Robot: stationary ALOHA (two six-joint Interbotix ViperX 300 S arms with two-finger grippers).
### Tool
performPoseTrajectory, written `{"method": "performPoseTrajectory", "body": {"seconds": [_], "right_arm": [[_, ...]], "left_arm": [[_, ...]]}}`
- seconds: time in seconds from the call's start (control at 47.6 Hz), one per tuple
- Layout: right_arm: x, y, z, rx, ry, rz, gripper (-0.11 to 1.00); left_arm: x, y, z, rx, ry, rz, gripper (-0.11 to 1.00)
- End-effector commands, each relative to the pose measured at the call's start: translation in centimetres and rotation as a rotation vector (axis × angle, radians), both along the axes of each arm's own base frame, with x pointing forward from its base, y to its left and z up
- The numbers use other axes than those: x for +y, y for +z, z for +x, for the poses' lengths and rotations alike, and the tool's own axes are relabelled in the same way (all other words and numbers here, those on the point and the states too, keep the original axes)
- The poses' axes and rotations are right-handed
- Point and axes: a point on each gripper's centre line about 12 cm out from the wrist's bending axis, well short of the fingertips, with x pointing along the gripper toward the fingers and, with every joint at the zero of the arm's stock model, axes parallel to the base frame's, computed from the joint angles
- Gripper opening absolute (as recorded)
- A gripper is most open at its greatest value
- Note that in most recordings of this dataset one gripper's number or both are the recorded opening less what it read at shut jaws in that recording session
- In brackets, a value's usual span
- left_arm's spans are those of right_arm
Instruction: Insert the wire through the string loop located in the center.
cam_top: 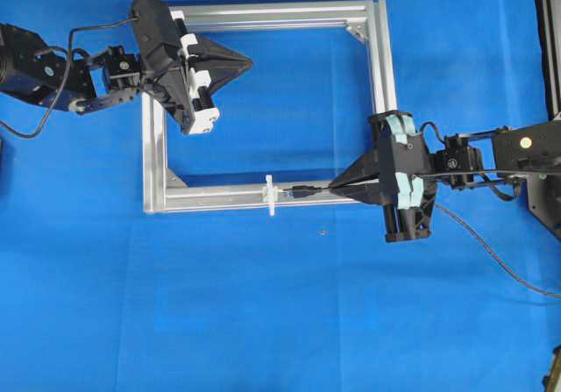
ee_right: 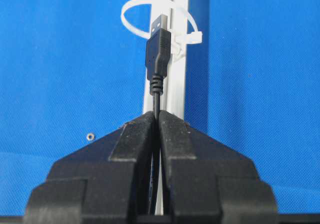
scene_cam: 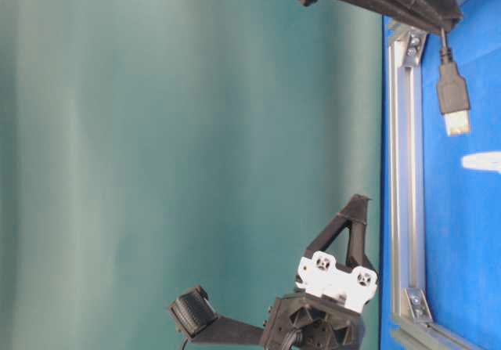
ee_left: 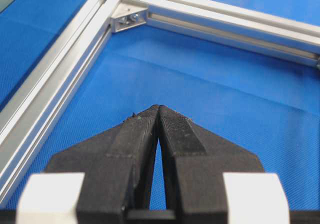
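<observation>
threading is the step in hand, and it looks barely begun: the plug has yet to enter the loop. largest first, the rectangular silver aluminium frame (cam_top: 379,67) lies flat on the blue cloth-covered table (cam_top: 280,322), and its bar at 6 o'clock in the overhead view carries the thin white string loop (cam_top: 272,196), a zip-tie-like ring standing up from the bar.

the long thin black wire (cam_top: 500,260) trails off toward 4 o'clock and its short free end runs along that bar, ending in a black plug with a metal tip (ee_right: 157,51). in the right wrist view the tip sits at 12 o'clock from the claw, just short of the ring and overlapping its near edge, roughly centred in the opening.

to do this well, i judge the push should run straight along the bar toward 9 o'clock overhead, keeping the plug level and at the ring's height; the loop is flimsy, so a low or skewed tip would likely fold it over instead of passing through. the grip is close behind the plug, which should keep the end stiff.

the right gripper (ee_right: 156,115) is clamped on the wire, jaws together around the cable, the arm stretched in from 3 o'clock with the claw horizontal above the bar. the left gripper (ee_left: 158,108) is pressed together on nothing, hovering inside the frame near its 10 o'clock corner, well apart from the loop, pointing toward 3 o'clock overhead.
</observation>
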Motion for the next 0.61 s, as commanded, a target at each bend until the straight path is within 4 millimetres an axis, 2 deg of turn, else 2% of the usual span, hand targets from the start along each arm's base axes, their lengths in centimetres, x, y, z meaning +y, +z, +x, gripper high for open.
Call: {"method": "performPoseTrajectory", "body": {"seconds": [0.0, 0.399, 0.588], "right_arm": [[-0.04, 0.51, 0.21, -0.018, -0.003, 0.002, -0.02], [0.02, 0.23, 0.28, -0.014, -0.001, 0.002, -0.02], [0.07, -0.23, 0.99, -0.011, -0.001, 0.002, -0.02]], "left_arm": [[-0.08, 1.32, 0.18, -0.038, -0.004, 0.012, 0.00], [-0.08, 1.38, 0.18, -0.040, -0.004, 0.012, 0.00], [-0.14, 1.32, 0.19, -0.038, -0.006, 0.012, 0.00]]}}
